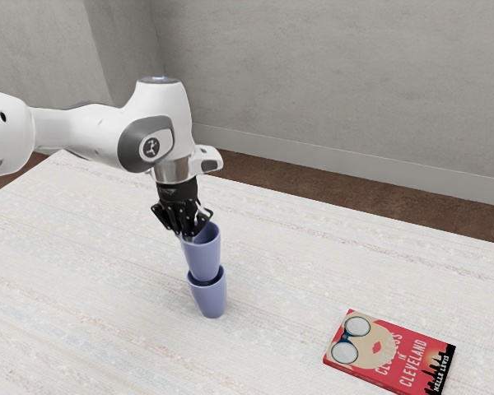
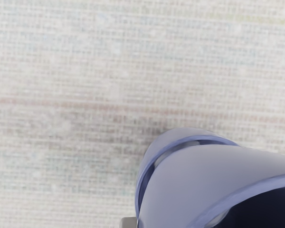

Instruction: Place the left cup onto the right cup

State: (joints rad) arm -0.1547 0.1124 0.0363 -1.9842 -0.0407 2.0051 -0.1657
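Two blue cups stand stacked in the middle of the table. The upper cup (image 1: 204,253) sits nested in the lower cup (image 1: 208,296), and the stack leans slightly. My black gripper (image 1: 193,230) reaches down from above and is shut on the upper cup's rim, on the side toward the exterior view's left. In the wrist view the upper cup (image 2: 218,183) looms large right under my hand. The lower cup (image 2: 180,134) shows as a ring around it.
A red book (image 1: 389,355) with a face on its cover lies flat near the table's front edge, toward the exterior view's right. The pale woven tabletop (image 1: 82,271) stretches wide around the stack. A grey wall runs behind the table.
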